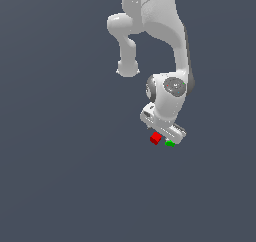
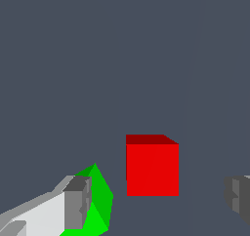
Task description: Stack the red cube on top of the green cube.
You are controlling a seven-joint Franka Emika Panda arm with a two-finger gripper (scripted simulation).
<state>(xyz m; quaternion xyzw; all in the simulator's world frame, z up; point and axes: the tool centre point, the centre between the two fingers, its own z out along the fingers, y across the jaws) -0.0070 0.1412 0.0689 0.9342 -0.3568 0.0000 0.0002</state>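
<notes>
The red cube (image 1: 156, 138) rests on the dark floor, and the green cube (image 1: 170, 144) lies just beside it toward the exterior view's right. My gripper (image 1: 162, 135) hangs low directly over the pair. In the wrist view the gripper (image 2: 158, 201) is open, with the red cube (image 2: 152, 167) in the wide gap between the fingers and touching neither. One fingertip (image 2: 77, 203) stands in front of the green cube (image 2: 100, 201) and hides part of it. The other fingertip (image 2: 239, 196) shows at the picture's edge, well apart from the red cube.
The white arm (image 1: 165, 46) rises behind the cubes to the top of the exterior view. A plain dark grey floor (image 1: 60, 176) surrounds everything, with no other objects in view.
</notes>
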